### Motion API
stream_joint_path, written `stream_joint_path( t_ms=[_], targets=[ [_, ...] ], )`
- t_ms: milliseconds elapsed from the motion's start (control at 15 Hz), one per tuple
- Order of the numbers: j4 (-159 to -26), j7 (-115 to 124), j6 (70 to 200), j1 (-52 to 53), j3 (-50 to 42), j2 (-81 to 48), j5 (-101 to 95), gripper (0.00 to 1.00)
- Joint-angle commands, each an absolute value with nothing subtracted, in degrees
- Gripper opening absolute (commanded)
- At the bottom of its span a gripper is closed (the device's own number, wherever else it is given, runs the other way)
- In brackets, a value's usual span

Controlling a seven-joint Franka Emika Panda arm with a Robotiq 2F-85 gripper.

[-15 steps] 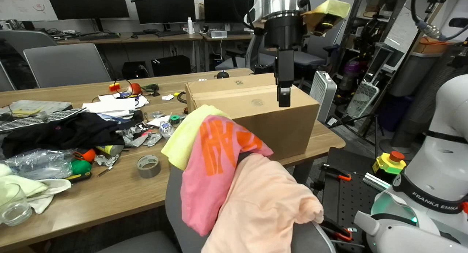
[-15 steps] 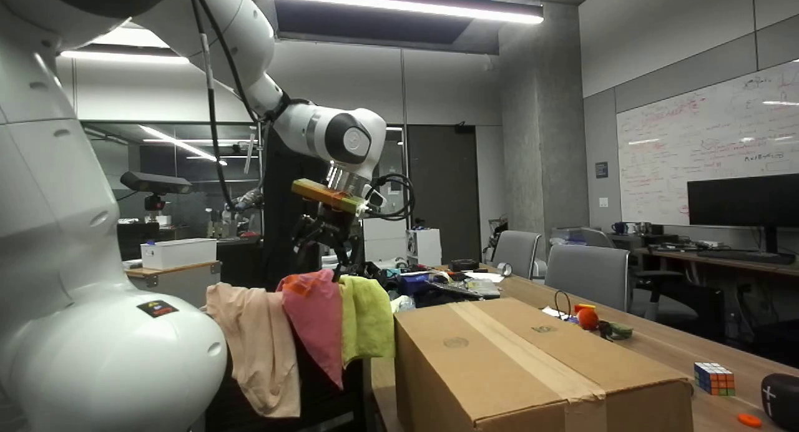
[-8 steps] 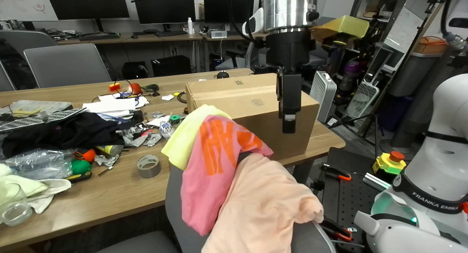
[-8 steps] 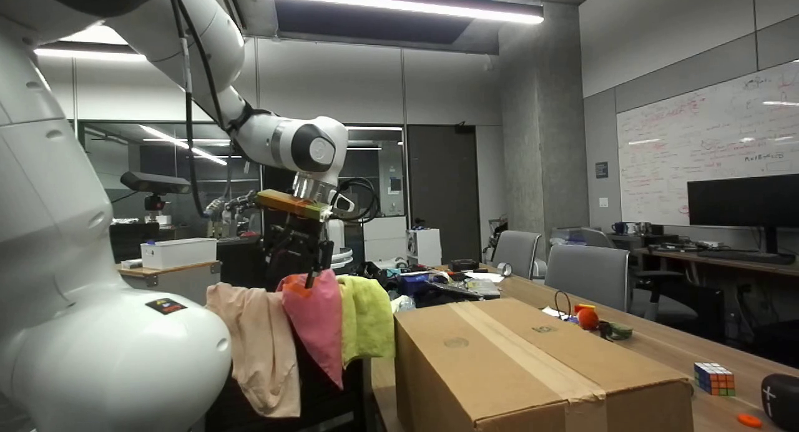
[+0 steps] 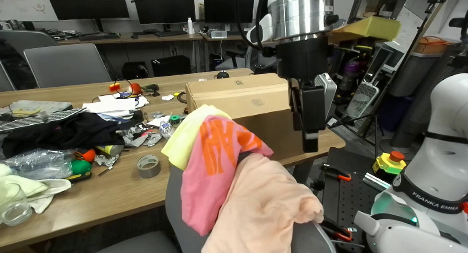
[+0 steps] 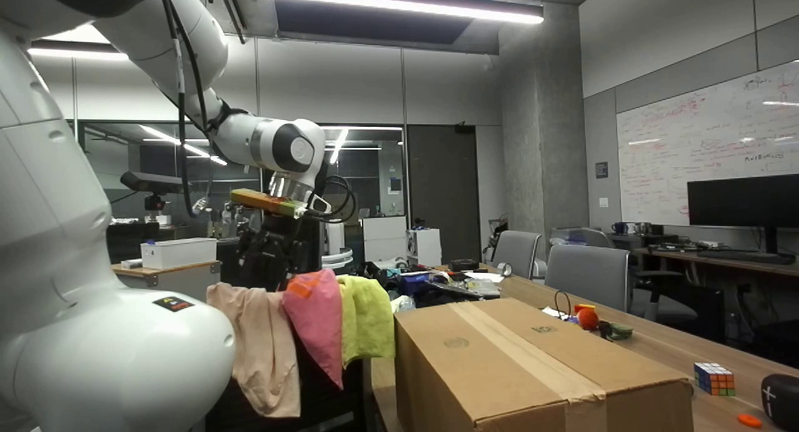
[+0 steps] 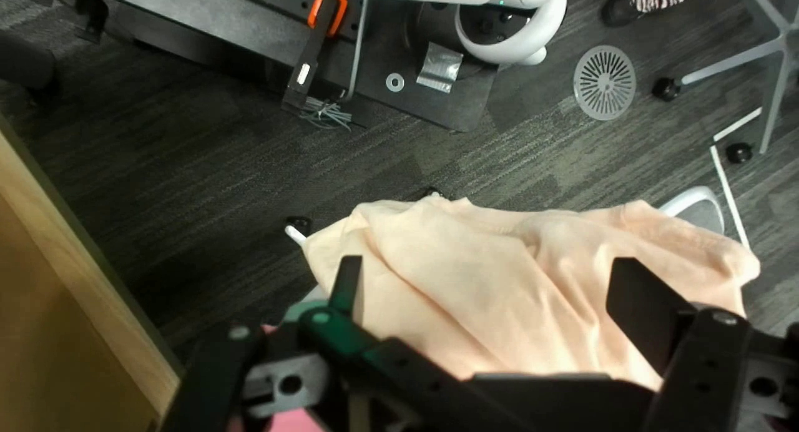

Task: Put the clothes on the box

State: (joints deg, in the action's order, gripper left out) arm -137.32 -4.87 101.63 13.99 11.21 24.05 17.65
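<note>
I had the black robot fingers [image 7: 643,313] spread wide apart with nothing held, and the wrist view showed the soft peach cloth [image 7: 487,282] past their tips, but I could not tell if they touched it. That cloth hung over the back of a grey chair [image 5: 310,239], next to a pink cloth with orange letters [image 5: 204,194], then a yellow cloth [image 5: 182,143]. A big brown cardboard box [image 5: 252,103] sat near them on the wooden desk [image 5: 120,198].
</note>
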Motion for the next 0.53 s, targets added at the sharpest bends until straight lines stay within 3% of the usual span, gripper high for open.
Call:
stream_joint_path(
  t_ms=[0, 467],
  targets=[
    [-136.2, -4.3, 101.0, 15.5, 12.3, 22.8, 18.7, 1.00],
    [-135.8, -3.5, 106.8, 17.6, 15.5, 19.3, 18.7, 1.00]
  ],
)
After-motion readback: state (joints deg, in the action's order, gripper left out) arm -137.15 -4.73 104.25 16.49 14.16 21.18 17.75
